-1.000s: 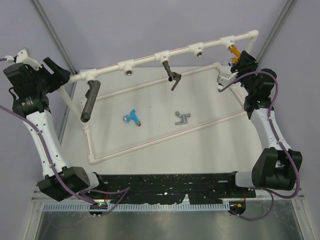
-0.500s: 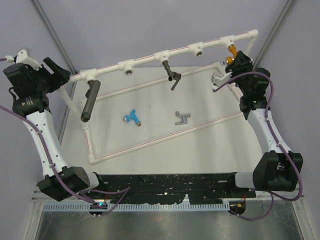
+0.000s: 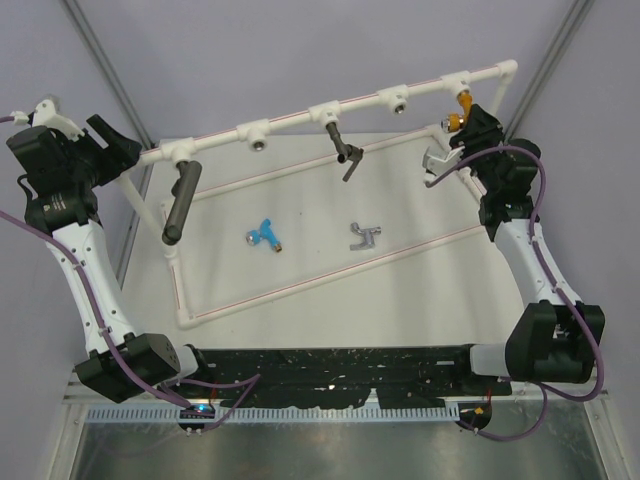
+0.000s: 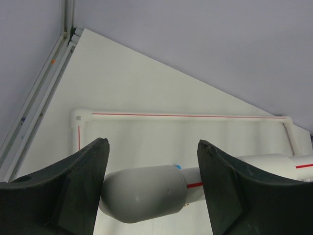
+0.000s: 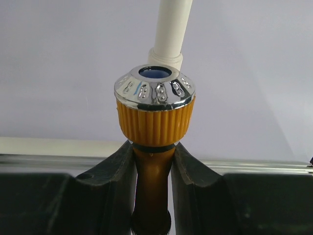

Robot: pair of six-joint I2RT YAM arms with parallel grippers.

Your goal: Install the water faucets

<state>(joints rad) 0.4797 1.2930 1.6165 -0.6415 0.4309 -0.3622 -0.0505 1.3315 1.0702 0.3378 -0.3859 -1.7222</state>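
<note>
White arms [image 3: 85, 270], black joints [image 3: 555, 345], purple cables [image 3: 527, 146], dark claws [image 4: 152, 147].

Open table [image 3: 320, 200] around the blue faucet [image 3: 265, 234] and silver faucet [image 3: 365, 236], raised white pipe [image 3: 290, 119] crossing behind them, dark cylinder [image 3: 178, 203] hanging at left, low pipe frame [image 3: 300, 284] along the front

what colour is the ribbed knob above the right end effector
Orange-gold knob, under a chrome cap with a blue centre; clearest in the right wrist view.
</note>
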